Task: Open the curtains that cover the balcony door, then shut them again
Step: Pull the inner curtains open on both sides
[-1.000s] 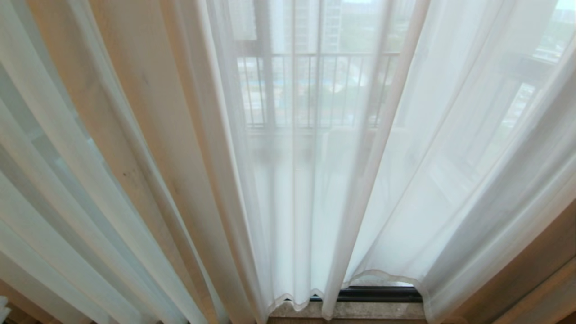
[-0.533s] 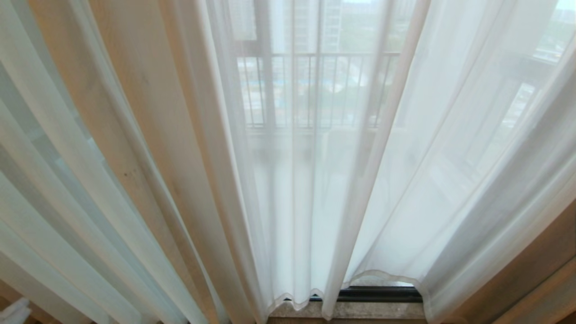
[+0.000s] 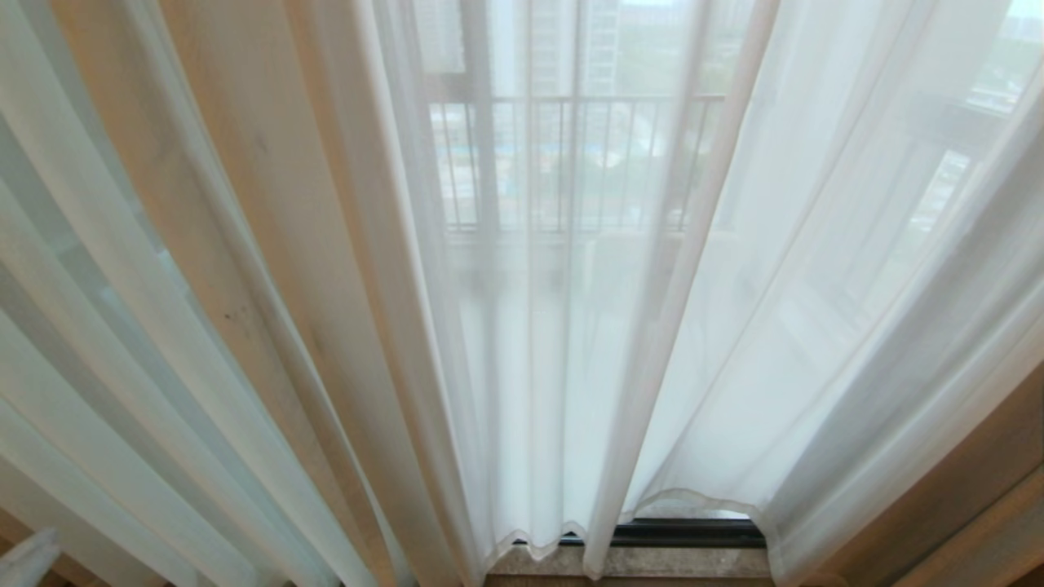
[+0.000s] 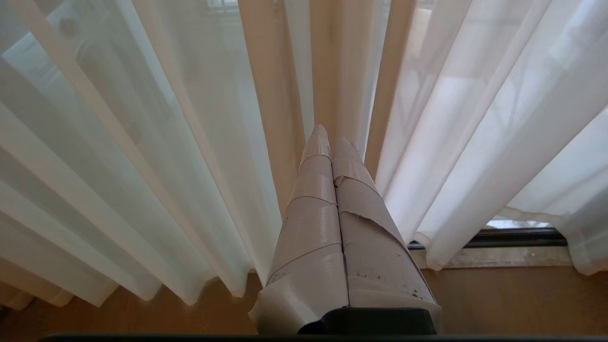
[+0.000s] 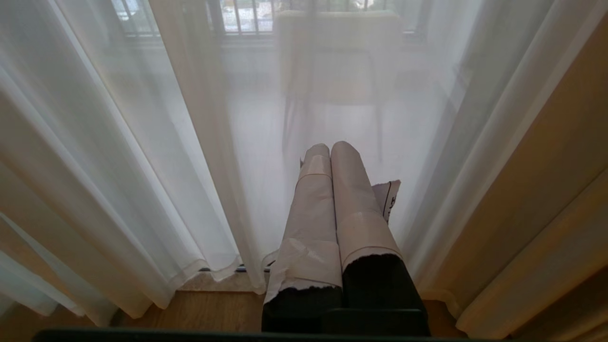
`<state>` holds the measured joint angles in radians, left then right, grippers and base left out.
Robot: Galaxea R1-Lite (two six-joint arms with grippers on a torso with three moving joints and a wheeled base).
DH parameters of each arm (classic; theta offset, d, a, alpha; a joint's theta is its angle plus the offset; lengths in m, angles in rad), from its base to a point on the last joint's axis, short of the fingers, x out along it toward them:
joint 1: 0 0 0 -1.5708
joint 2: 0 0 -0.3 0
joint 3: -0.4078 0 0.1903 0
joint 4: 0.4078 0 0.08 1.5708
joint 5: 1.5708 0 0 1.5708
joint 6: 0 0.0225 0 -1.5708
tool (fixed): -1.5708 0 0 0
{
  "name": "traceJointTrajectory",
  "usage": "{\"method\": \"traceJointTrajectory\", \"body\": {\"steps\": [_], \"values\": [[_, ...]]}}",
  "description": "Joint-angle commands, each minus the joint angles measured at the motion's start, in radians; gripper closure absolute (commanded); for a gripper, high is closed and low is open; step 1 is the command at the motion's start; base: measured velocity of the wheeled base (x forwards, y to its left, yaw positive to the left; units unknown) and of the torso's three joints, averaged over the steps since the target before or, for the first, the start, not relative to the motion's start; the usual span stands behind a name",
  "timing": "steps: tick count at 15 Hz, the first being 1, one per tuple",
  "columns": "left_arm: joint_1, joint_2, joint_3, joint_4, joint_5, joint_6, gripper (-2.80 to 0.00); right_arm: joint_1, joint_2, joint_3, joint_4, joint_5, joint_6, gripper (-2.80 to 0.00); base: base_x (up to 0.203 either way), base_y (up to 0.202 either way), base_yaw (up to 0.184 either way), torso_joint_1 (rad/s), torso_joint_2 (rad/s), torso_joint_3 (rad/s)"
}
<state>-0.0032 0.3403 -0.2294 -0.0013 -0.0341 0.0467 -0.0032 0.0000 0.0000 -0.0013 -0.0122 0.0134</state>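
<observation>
Rising at lower left: left gripper (image 3: pixel 28 556), closed | curtains (image 3: pixel 522 326) unchanged, drawn

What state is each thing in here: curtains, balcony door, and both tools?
curtains: drawn across the glass, hanging to the floor, ungripped.
balcony door: covered; only its dark bottom frame shows below the hems.
left tool: shut, empty, pointing at the curtain folds.
right tool: shut, empty, in front of the curtain.

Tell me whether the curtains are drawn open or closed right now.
Closed. The curtains hang across the balcony door, whose bottom frame shows only under the hems; the railing is seen only through fabric.
</observation>
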Motion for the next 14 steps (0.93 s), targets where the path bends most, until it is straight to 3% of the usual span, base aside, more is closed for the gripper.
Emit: {"method": "traceJointTrajectory", "body": {"steps": [1,5,9,14], "values": [[0.002,0.038,-0.006,-0.001,0.003,-0.018,0.00,0.000,0.000,0.000,0.000,0.000,0.000,0.00,0.000,0.000,0.000,0.000,0.00,0.000],[0.003,0.087,-0.028,-0.003,0.003,-0.041,0.00,0.000,0.000,0.000,0.000,0.000,0.000,0.00,0.000,0.000,0.000,0.000,0.00,0.000],[0.008,0.214,-0.099,-0.040,0.003,-0.131,0.00,0.000,0.000,0.000,0.000,0.000,0.000,0.00,0.000,0.000,0.000,0.000,0.00,0.000],[0.070,0.434,-0.164,-0.243,0.010,-0.174,0.00,0.000,0.000,0.000,0.000,0.000,0.000,0.00,0.000,0.000,0.000,0.000,0.00,0.000]]}}
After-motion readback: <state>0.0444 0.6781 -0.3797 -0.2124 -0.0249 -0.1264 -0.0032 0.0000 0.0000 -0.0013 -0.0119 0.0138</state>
